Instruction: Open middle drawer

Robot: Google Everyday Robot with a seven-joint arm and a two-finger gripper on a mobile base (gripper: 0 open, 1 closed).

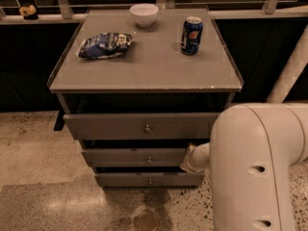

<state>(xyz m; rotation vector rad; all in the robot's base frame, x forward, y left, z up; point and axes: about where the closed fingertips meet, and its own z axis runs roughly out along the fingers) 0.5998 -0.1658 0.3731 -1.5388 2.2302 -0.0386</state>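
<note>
Sitting at the right end of the middle drawer (130,156), the tool (188,160) meets its grey front; its grip cannot be told.

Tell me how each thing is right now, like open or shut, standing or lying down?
top drawer: shut.
middle drawer: looks barely out, knob untouched.
bottom drawer: looks shut.
soda can: standing upright.
bowl: right way up.
chip bag: lying flat.
gripper: at the middle drawer's right end, mostly hidden by the arm.
</note>
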